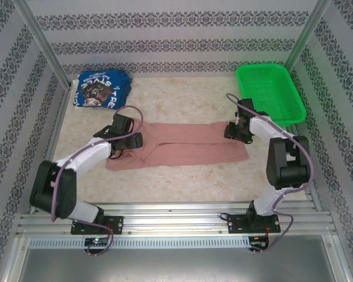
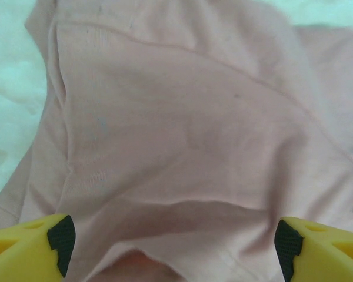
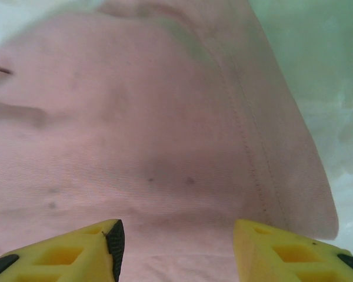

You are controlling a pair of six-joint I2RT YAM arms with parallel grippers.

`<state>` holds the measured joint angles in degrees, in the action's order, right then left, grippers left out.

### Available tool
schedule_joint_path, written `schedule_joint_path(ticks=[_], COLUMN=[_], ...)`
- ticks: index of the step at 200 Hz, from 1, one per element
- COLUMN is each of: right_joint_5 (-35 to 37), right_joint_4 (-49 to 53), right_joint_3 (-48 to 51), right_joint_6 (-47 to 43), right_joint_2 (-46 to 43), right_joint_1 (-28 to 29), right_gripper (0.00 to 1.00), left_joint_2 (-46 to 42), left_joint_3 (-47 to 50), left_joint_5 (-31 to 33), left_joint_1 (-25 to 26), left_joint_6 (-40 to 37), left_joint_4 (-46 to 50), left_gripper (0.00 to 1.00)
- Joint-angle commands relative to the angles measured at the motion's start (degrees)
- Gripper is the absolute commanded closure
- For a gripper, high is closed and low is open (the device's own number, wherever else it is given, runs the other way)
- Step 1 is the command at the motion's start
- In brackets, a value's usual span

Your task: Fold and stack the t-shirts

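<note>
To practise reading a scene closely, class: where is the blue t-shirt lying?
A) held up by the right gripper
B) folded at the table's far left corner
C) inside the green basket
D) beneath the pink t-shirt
B: the blue t-shirt sits folded at the far left corner of the table, apart from the pink t-shirt and the green basket.

left arm (image 1: 85, 155) extended forward, low; left fingers (image 2: 23, 247) spread wide. right arm (image 1: 265, 126) elbow-up, reaching inward; right fingers (image 3: 282, 252) parted.

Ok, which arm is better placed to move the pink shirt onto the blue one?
Probably left: the left gripper sits over the end of the pink shirt nearest the blue shirt.
</note>
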<state>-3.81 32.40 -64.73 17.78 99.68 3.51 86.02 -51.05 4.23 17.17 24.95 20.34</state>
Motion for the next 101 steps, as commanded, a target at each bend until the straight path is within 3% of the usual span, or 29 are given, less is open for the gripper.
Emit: schedule_joint_path(ticks=[1, 24, 55, 73, 101], right_joint_5=[2.4, 2.8, 2.6, 1.8, 1.2], right_joint_4=[1.7, 1.7, 2.5, 2.7, 5.1], right_joint_3=[-0.4, 1.4, 5.0, 7.9, 9.9], right_joint_6=[-0.7, -0.1, 0.7, 1.0, 1.0], right_joint_2=[0.7, 1.1, -1.0, -2.9, -5.0], right_joint_1=[0.5, 0.6, 0.6, 0.4, 1.8], right_gripper=[0.50, 0.56, 0.65, 0.66, 0.68], left_joint_2=[6.9, 12.3, 18.1, 22.2, 27.3], left_joint_3=[-2.1, -3.9, -8.4, -12.0, -18.1], left_joint_5=[2.4, 2.3, 0.8, -0.1, -1.1], left_joint_1=[-1.0, -1.5, -3.2, -3.9, -4.9], left_joint_6=[2.4, 2.7, 1.8, 0.6, -0.4], left_joint_4=[-3.3, -5.5, -5.8, -4.9, -3.6], left_gripper=[0.19, 0.39, 0.75, 0.82, 0.83])
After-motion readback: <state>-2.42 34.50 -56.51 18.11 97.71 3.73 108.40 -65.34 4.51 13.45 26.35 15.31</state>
